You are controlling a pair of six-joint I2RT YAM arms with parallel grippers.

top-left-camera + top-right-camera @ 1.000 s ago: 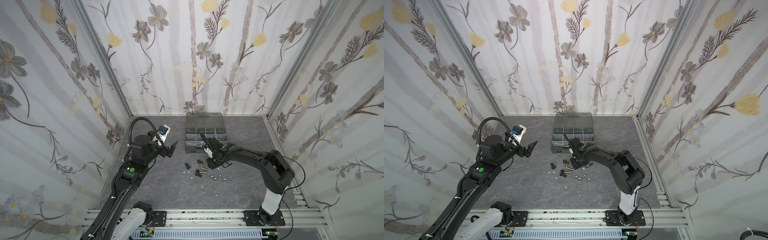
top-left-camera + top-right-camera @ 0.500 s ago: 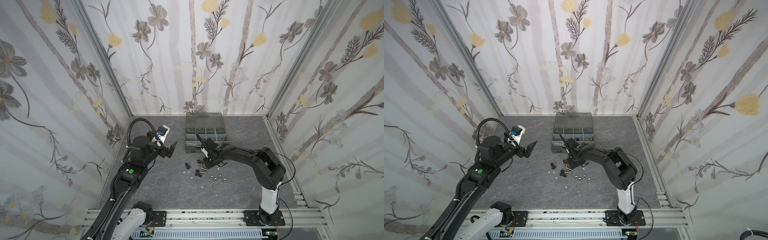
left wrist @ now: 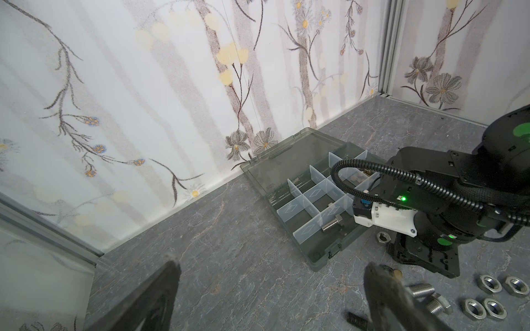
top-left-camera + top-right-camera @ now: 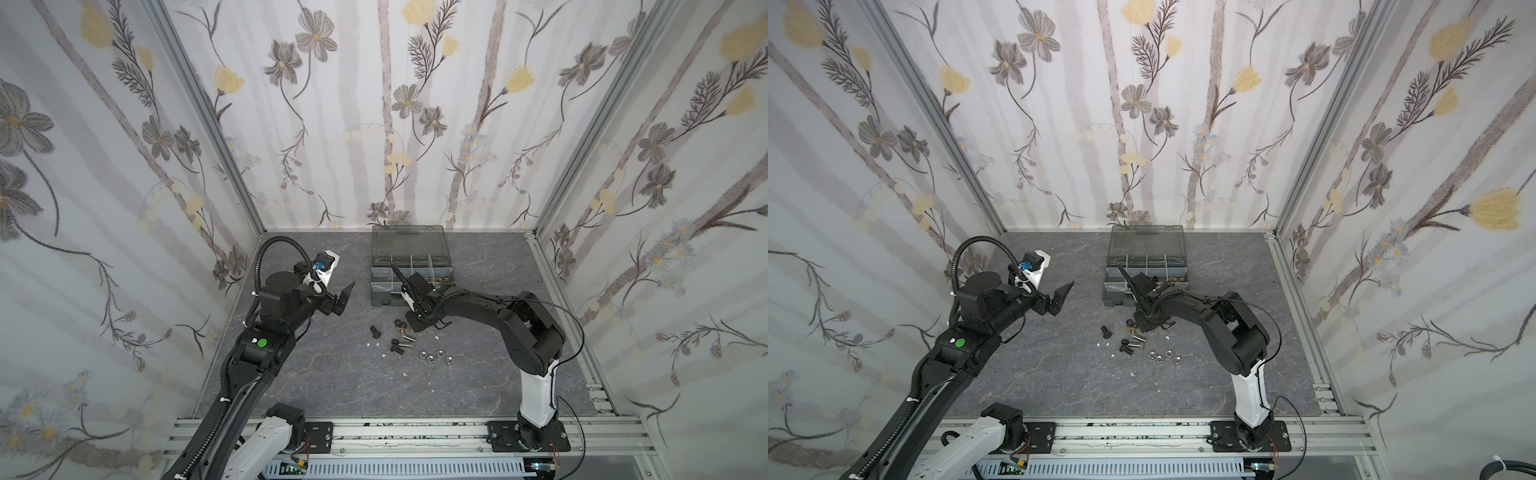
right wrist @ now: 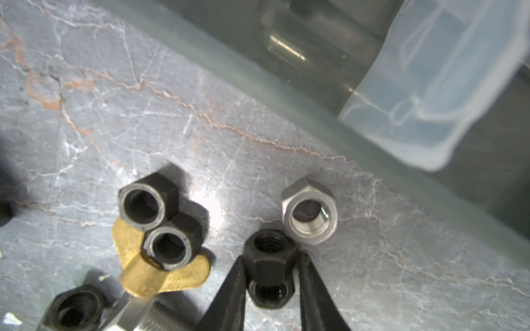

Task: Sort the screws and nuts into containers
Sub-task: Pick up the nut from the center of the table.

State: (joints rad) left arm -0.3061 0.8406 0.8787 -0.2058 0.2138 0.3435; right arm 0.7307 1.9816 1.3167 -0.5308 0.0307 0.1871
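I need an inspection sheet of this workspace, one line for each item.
Surface: grey marbled tabletop.
Job's things: dark grey plastic organizer case, lid open; loose screws and nuts before it; one silver screw in a compartment.
Clutter: small white flecks.
End effectors: left end effector open, empty; right end effector shut on black hex nut.
Cables: black corrugated hose on left arm; second black hose on right arm.
Surroundings: floral-print walls.

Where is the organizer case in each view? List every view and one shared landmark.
Both top views: organizer case at the table's back centre, lid open toward the wall.
Left wrist: beyond the open left claw, partly behind the right arm.
Right wrist: its blurred front wall runs past the loose nuts.
Landmark: the right claw, pinching a black nut before the case's front wall.
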